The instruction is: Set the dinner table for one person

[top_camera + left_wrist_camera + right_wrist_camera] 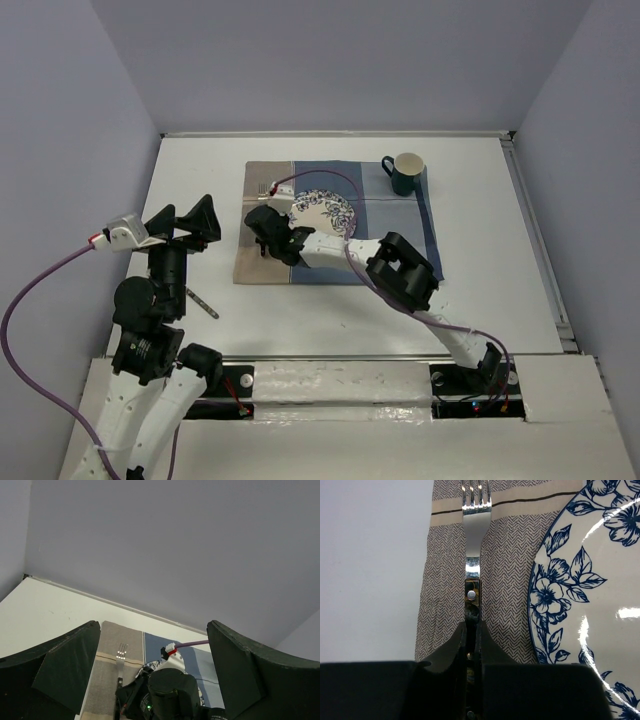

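Note:
The dinner table [190, 170] is a large white tabletop. On it lies a blue-and-tan patchwork placemat [395, 225] with a blue-flowered plate [325, 210] in the middle and a dark green mug [405, 172] at its far right corner. My right gripper [263, 215] is shut on the dark handle of a fork [265, 188], low over the mat's tan strip just left of the plate. In the right wrist view the fork [473, 535] runs up from the gripper [472, 626], with the plate [592, 595] beside it. My left gripper [185, 222] is open, empty and raised at the left.
A dark-handled piece of cutlery, likely a knife [200, 301], lies on the bare table by the left arm. Grey walls close in the table on three sides. In the left wrist view the fork [120, 656] and placemat [107, 645] show between the spread fingers [235, 670].

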